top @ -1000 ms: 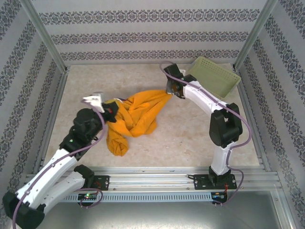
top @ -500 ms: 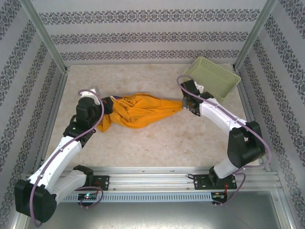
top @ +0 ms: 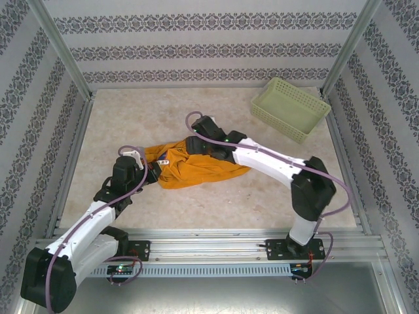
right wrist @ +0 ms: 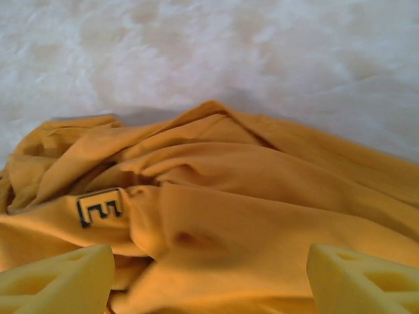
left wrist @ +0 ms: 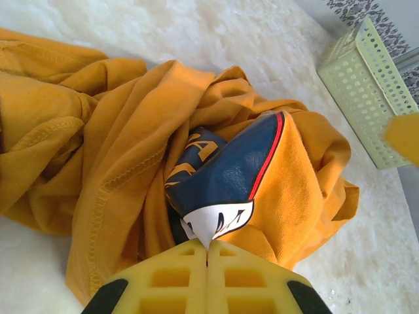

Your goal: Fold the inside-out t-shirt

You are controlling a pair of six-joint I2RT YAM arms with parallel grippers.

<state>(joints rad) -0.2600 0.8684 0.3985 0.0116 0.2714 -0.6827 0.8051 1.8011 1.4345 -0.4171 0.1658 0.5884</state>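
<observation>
From above, the shirt (top: 203, 169) lies bunched in an orange heap on the table (top: 262, 196), left of the middle and well apart from the basket (top: 291, 108) in the far right corner; the left gripper (top: 152, 171) meets the heap's left end, its arm reaching in from the near left; the right gripper (top: 191, 145) hangs over the heap's far side, its arm bent across from the near right; from this height I cannot tell how either pair of jaws stands.

In the left wrist view, the left gripper (left wrist: 207, 247) has its yellow fingers (left wrist: 163, 281) pressed together, clenched on a white point of the shirt (left wrist: 111, 150); just past that pinch a dark blue patch (left wrist: 229, 167) with a red edge and orange lettering shows among the folds; a stitched hem (left wrist: 98, 203) runs down the fold to the left; the basket (left wrist: 366, 91) stands at the upper right, apart from the shirt, on the pale table (left wrist: 196, 33).

In the right wrist view, the right gripper (right wrist: 206, 261) has its fingers (right wrist: 59, 278) set wide apart, released and holding nothing; the shirt (right wrist: 262, 196) lies crumpled beneath them; a small dark-outlined letter E (right wrist: 99, 207) sits on a fold near the left finger; beyond the shirt is bare table (right wrist: 196, 52).
</observation>
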